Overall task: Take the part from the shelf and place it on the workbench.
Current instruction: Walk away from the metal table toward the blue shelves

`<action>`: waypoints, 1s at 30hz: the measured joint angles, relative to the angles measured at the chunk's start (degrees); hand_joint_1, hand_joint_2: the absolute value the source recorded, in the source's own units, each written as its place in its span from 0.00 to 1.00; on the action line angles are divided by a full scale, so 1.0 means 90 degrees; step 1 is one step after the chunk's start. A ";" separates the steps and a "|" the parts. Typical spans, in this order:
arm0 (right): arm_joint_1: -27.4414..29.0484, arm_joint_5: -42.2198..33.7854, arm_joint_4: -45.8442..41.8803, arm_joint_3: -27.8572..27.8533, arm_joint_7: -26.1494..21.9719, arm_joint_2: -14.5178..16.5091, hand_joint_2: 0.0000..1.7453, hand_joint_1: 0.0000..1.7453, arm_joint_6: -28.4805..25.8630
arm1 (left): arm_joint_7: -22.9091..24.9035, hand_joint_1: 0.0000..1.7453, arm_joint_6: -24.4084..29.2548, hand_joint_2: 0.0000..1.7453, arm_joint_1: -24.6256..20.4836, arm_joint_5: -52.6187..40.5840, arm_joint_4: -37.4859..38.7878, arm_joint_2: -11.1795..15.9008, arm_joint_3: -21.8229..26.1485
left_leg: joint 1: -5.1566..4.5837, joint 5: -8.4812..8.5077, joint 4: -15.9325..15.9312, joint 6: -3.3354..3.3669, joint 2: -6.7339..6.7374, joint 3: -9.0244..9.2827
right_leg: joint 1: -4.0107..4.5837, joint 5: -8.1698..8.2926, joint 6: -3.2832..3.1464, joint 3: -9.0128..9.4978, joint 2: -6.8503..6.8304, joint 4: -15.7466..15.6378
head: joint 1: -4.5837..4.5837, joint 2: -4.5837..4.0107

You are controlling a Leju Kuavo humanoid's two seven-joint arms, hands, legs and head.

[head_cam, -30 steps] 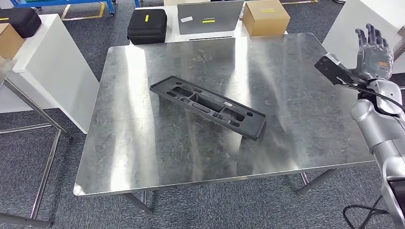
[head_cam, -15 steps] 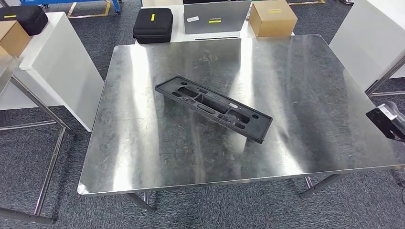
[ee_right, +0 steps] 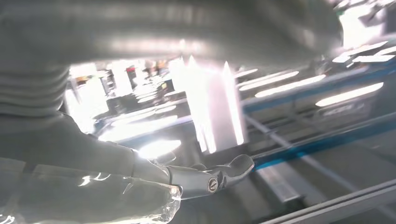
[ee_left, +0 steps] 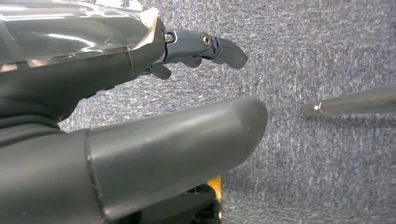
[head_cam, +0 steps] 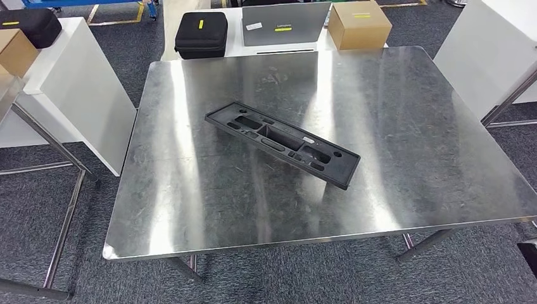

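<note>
Brushed steel covers the workbench (head_cam: 405, 145) in the head view, its top streaked with pale reflections. The part (head_cam: 282, 144), a long black plastic moulding with recessed pockets and cut-outs, lies flat near the middle of the bench, set on a diagonal, with bare metal all round it. Beyond the far edge of the bench stand a black zipped case (head_cam: 201, 34), a closed grey laptop (head_cam: 285, 23) and a cardboard box (head_cam: 359, 24), side by side on a white surface. A white table (head_cam: 69, 82) stands to the left, with another black case (head_cam: 26, 26) and a second cardboard box (head_cam: 12, 52) on it. Grey carpet (head_cam: 38, 228) covers the floor under the bench's metal legs.

In the left wrist view, the left hand (ee_left: 154, 116) hangs over grey carpet. Its thick grey thumb reaches forward and its darker fingers (ee_left: 219, 46) lie apart from the thumb with nothing between them, so the hand is released and holds nothing. A metal bar (ee_left: 355, 103) crosses the carpet beyond it.

In the right wrist view, the right hand (ee_right: 140, 177) is blurred against bright ceiling lights and blue beams. One finger (ee_right: 224, 172) stretches out, with nothing held in the part of the hand that shows; whether the whole hand is released or clenched cannot be told.
</note>
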 joint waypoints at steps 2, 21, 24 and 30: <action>-0.0112 -0.0036 0.0072 -0.0326 -0.0360 0.0294 1.00 0.00 -0.0302 | -0.0019 0.00 0.0042 0.00 -0.0008 0.0063 0.0001 -0.0018 0.0064 | -0.0002 -0.0001 0.0000 0.0001 0.0016 0.0006 | -0.0005 0.0001 0.0000 0.0002 0.0015 0.0000 | 0.0000 0.0000; -0.0952 -0.0526 0.1863 -0.1937 -0.1307 0.2137 0.00 0.00 -0.0591 | -0.0045 0.00 0.0194 1.00 -0.0005 -0.0591 0.0001 -0.0159 0.0623 | -0.0020 -0.0007 0.0000 0.0000 0.0039 0.0027 | -0.0014 0.0001 0.0000 0.0010 0.0039 0.0000 | -0.0001 -0.0001; -0.1129 -0.0162 0.2388 -0.2318 -0.1311 0.2292 0.00 0.00 -0.0592 | -0.0091 0.00 0.0201 1.00 -0.0002 -0.0643 0.0001 -0.0173 0.0719 | -0.0020 -0.0007 0.0000 0.0000 0.0039 0.0027 | -0.0015 0.0001 0.0000 0.0011 0.0039 0.0001 | -0.0001 0.0000; -0.1410 0.0492 0.3328 -0.2944 -0.1118 0.2404 0.00 0.00 -0.0593 | -0.0097 0.00 0.0226 0.00 -0.0002 -0.0639 0.0001 -0.0175 0.0816 | -0.0020 -0.0007 0.0000 -0.0001 0.0046 0.0028 | -0.0014 0.0001 0.0000 0.0012 0.0042 0.0001 | -0.0002 0.0000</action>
